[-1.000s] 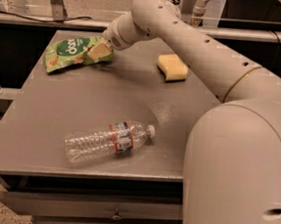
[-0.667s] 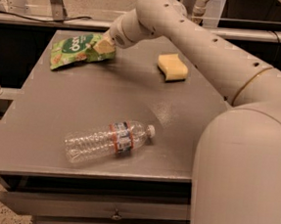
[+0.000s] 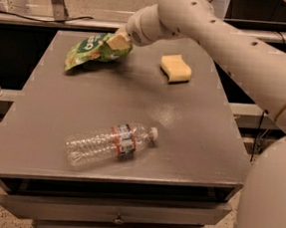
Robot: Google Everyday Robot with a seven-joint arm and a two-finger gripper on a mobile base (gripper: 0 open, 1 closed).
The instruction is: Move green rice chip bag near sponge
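The green rice chip bag [image 3: 91, 49] is at the far left of the grey table [image 3: 190, 140], its right end raised off the surface with a shadow under it. My gripper [image 3: 119, 42] is shut on the bag's right edge, and its pale yellow pads show against the green. The sponge [image 3: 175, 68], a pale yellow wavy block, lies on the table to the right of the gripper, about a hand's width away and apart from the bag. My white arm reaches in from the upper right, above the sponge.
A clear plastic water bottle [image 3: 110, 143] lies on its side near the table's front, cap pointing right. The table has drawers below its front edge. Metal rails and stand legs are behind the table.
My gripper has lifted the bag's right end and carried it a little to the right, toward the sponge. The sponge and the bottle have not moved.
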